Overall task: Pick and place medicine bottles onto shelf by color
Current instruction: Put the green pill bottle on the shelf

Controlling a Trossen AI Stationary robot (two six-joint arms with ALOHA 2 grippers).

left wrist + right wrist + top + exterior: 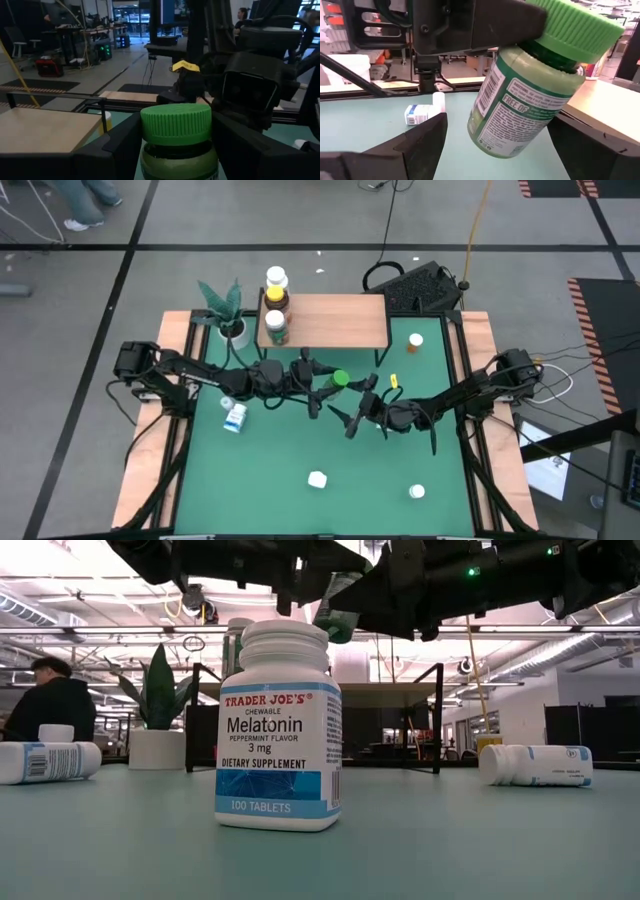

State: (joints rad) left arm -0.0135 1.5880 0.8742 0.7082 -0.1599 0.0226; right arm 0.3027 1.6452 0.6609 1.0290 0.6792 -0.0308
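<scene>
Your left gripper (322, 387) is clamped on the green bottle (339, 379), fingers on either side just under its green cap (175, 123), and it holds the bottle in the air over the middle of the table (270, 480), just in front of the shelf (330, 320). You carry it by the neck, which leaves the body hanging free; in the right wrist view the bottle (525, 107) is tilted, cap up and away, bottom swung down.

Your right gripper (352, 418) sits just beside it, fingers apart, with the bottle's body in the gap between them but not touching either finger. This looks like a handover set up: the left holds high so the right can take the body.

The shelf stands at the table's far edge. An amber bottle (276, 297) and a white-capped green one (276, 327) stand at its left end, so the green one in hand likely belongs beside them.

Other bottles wait on the table: a white-and-blue one (235, 417) near the left edge, an orange one (415, 342) by the far right corner, a melatonin bottle (279, 726) upright near the front edge, and another (417, 492) toward the front right.
</scene>
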